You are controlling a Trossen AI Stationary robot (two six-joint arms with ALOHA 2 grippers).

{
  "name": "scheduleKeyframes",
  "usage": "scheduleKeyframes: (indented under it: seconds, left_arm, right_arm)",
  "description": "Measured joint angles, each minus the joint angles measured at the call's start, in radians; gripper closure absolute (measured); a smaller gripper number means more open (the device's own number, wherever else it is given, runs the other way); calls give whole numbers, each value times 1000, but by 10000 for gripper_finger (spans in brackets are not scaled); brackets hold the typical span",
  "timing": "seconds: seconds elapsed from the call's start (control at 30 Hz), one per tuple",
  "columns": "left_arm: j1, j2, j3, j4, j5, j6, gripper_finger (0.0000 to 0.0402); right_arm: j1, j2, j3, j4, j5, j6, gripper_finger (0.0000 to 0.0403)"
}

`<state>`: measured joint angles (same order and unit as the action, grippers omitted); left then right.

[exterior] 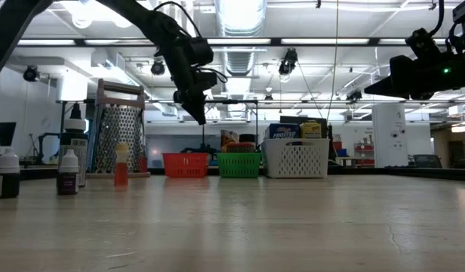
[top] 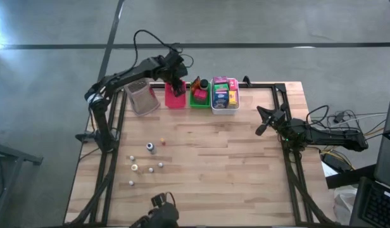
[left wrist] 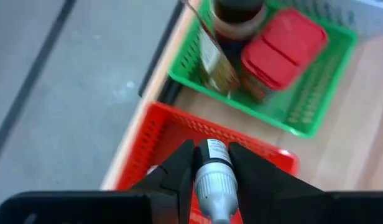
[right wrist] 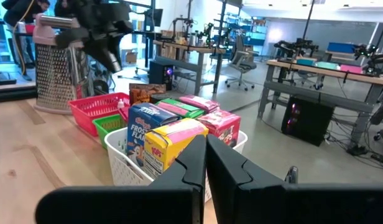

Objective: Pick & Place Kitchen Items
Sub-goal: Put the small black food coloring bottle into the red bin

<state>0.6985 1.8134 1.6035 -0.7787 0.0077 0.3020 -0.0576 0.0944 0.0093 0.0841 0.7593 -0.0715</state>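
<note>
My left gripper point(top: 176, 84) hangs over the red basket point(top: 175, 98) at the table's far edge, shut on a tiny pale bottle point(left wrist: 214, 177); in the low view it point(exterior: 198, 112) is well above that basket point(exterior: 186, 164). Several more tiny bottles point(top: 150, 147) stand on the table's near left part. The green basket point(left wrist: 303, 99) holds a dark jar point(left wrist: 236, 15) and red packets point(left wrist: 281, 46). The white basket point(right wrist: 135, 171) holds coloured packets point(right wrist: 173, 140). My right gripper point(right wrist: 205, 148) is shut and waits over the table's right side point(top: 263, 124). My left gripper pinches the tiny bottle between its two fingers, at the body just below the grey cap point(left wrist: 211, 155). The fingers point(left wrist: 179, 168) point down from above. The bottle is lifted clear over the red basket point(left wrist: 198, 134), and its cap end points back toward the wrist.
A metal grater point(top: 142, 97) stands left of the red basket. The three baskets line the far edge. Bare wood point(top: 226, 171) lies across the middle and near right. The gripper end of another black robot arm reaches in at the near edge. Other tables show in the room behind.
</note>
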Motion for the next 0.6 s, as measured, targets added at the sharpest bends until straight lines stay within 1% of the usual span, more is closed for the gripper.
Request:
scheduleKeyframes:
  seconds: [0.13, 0.27, 0.33, 0.47, 0.6]
  left_arm:
    - [31, 78, 121, -61, 0, 32, 303]
    - [53, 188, 275, -195, -2, 61, 303]
    - [57, 232, 322, -232, -1, 71, 303]
    - [56, 288, 347, -258, 2, 99, 303]
    - [58, 318, 322, -260, 2, 115, 303]
  right_arm:
    - [0, 1, 0, 0, 0, 0, 394]
    - [0, -1, 0, 0, 0, 0, 394]
    - [0, -1, 0, 0, 0, 0, 394]
    - [0, -1, 0, 0, 0, 0, 394]
    - [0, -1, 0, 0, 0, 0, 394]
